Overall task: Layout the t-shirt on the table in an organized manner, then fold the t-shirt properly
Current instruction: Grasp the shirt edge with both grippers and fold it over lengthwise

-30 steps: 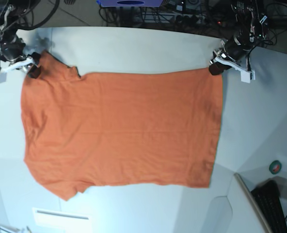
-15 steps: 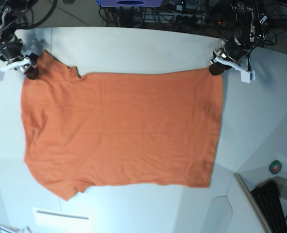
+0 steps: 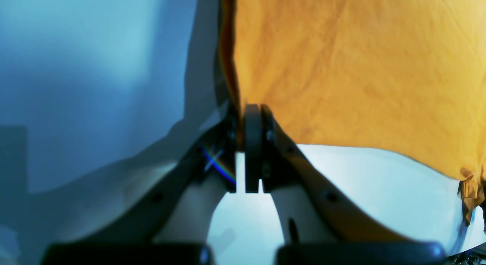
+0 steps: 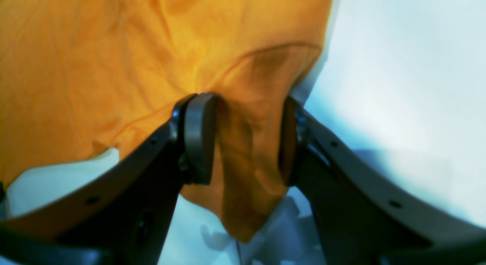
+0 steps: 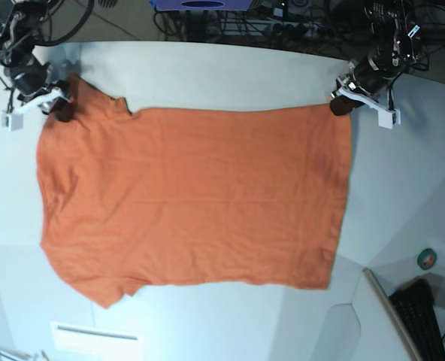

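- right gripper (image 5: 57, 109), upper left of the base view: its jaws stand apart with a bunch of sleeve cloth between them. in the right wrist view the cloth (image 4: 250, 151) touches both pads, but i cannot tell whether it is truly pinched or only hanging there.
- shirt (image 5: 192, 199), middle of the base view: it lies flat on the table (image 5: 222, 75), spread wide, collar end toward the left of the frame and hem toward the right. one sleeve points to the upper left, the other to the lower left. only faint wrinkles show.
- left gripper (image 5: 341, 104), upper right of the base view: clenched on the hem corner. in the left wrist view the pads (image 3: 252, 143) meet with the shirt's edge caught between them.
- step in hand, as i judge it: the tail of the laying-out, with both upper corners drawn along the far edge. no fold is begun.
- next move, as i judge it: both corners should be set down and let go without dragging cloth. then fresh grips are needed along one long side, to carry it over the middle.
- the raised sleeve at upper left may crumple if it is dropped loosely.
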